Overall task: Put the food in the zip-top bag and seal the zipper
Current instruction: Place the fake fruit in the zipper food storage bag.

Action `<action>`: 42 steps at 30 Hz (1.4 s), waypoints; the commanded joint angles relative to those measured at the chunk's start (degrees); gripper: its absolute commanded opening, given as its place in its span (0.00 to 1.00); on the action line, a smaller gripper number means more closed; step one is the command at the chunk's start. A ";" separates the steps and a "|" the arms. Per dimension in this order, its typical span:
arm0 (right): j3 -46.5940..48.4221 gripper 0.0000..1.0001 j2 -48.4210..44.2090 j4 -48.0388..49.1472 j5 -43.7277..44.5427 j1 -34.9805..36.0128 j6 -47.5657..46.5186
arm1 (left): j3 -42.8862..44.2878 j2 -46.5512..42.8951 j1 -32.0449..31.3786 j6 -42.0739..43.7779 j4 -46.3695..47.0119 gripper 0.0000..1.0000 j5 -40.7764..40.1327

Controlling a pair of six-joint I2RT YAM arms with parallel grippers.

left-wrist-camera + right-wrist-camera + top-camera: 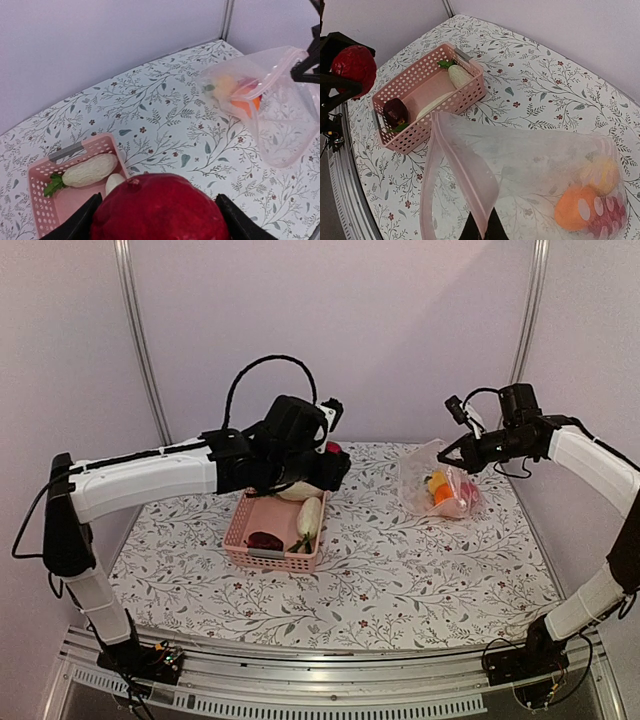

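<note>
Left wrist view: gripping a big red fruit [160, 200] between the wide-set fingers of the left gripper [158, 222], up above the pink basket [37, 210]. Over on the right side of the table [400, 570], pinching the zipper [470, 185] in the right gripper [481, 227], pressed tight together on that pink strip, holding the zip-top bag [540, 160] mouth up and open. Already inside: yellow lemon [602, 172], orange [575, 207], one red piece [607, 217]. Waiting in the basket: two white radishes [90, 170], one dark maroon piece [395, 111].

Now for the carry, by the look of it. Swing across high, clear of the basket rim. Aim for the gap behind the pink strip, not the crinkly wall. Go low into the mouth before letting go, or risk a roll-off across the table. Keep the right-hand pinch steady throughout.
</note>
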 commanded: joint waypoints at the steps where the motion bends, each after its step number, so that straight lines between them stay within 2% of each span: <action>1: 5.17 0.00 0.69 -7.07 1.02 3.12 -1.23 | -3.51 -4.91 -4.92 6.10 12.37 0.68 8.43; 6: 8.30 0.00 1.53 -11.90 2.71 6.62 -1.45 | -6.68 -6.26 -8.87 9.90 24.34 0.68 12.08; 13: 10.71 0.00 0.68 -15.87 1.92 9.33 -2.41 | -8.39 -5.99 -12.26 12.93 29.27 0.68 17.69; 18: 12.98 0.00 0.22 -19.19 0.09 9.35 -3.34 | -5.79 -2.53 -14.46 17.11 30.71 0.68 18.66; 22: 14.44 0.00 -0.43 -21.57 -1.13 9.36 -3.96 | -1.38 1.51 -14.68 20.47 29.11 0.69 16.50; 27: 14.54 0.00 -1.60 -23.15 -1.57 9.38 -4.37 | 5.63 8.03 -14.70 24.93 24.55 0.70 7.27; 33: 14.43 0.00 -2.33 -22.98 -1.05 9.35 -3.98 | 9.06 11.91 -14.72 29.47 23.68 0.92 -3.63; 36: 15.00 0.00 -2.20 -22.80 -0.15 9.39 -3.52 | 10.82 12.63 -14.74 32.14 24.18 0.99 -4.98; 39: 15.94 0.00 -1.20 -23.00 1.16 9.37 -2.89 | 12.22 11.68 -14.90 31.86 24.54 1.00 -5.65; 42: 16.07 0.00 -0.31 -22.06 3.18 9.15 -2.02 | 8.95 7.66 -15.24 29.44 26.86 1.00 -4.40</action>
